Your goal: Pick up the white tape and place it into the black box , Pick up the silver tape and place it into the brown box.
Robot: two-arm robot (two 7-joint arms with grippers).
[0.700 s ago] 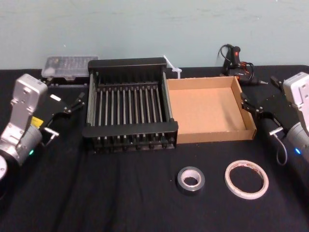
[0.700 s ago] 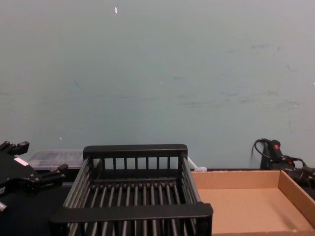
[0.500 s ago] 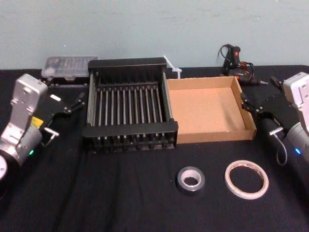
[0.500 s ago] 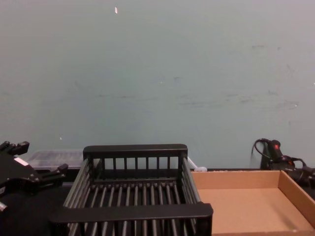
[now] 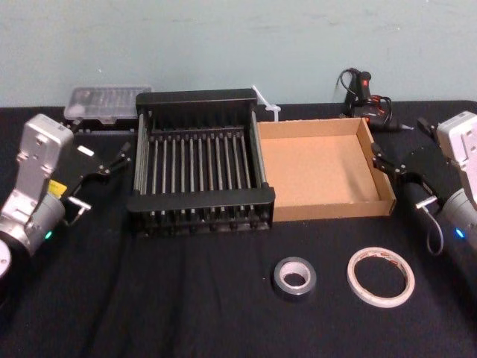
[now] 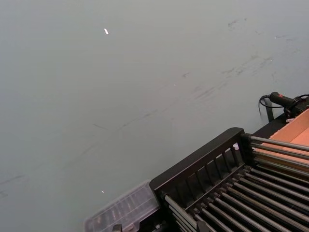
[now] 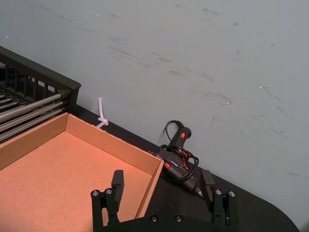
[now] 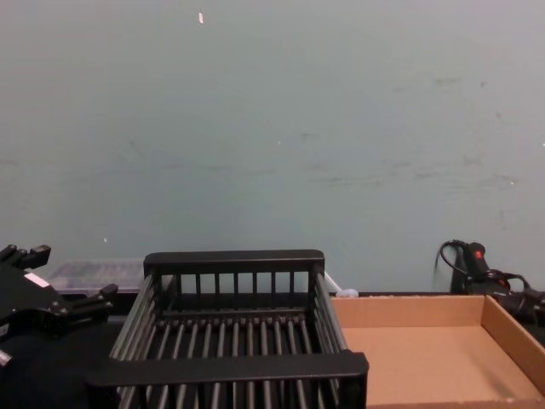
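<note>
You are holding your left gripper (image 5: 103, 177) open beside the black box (image 5: 200, 200), and your right gripper (image 5: 399, 177) open beside the brown box (image 5: 328, 211). The white tape (image 5: 353, 277) and silver tape (image 5: 280, 274) are lying apart on the table (image 5: 149, 298) before them.

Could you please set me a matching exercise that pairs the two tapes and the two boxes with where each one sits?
Things:
1. thin white tape ring with red print
2. small thick silver-grey tape roll
3. black slatted plastic crate
4. shallow tan cardboard tray

Places:
A. between the left gripper and the tray
B. between the crate and the right gripper
C. flat on the black cloth, before the tray's front right corner
D. flat on the cloth, before the tray's front left corner

Pairs: 1-C, 2-D, 3-A, 4-B
</note>
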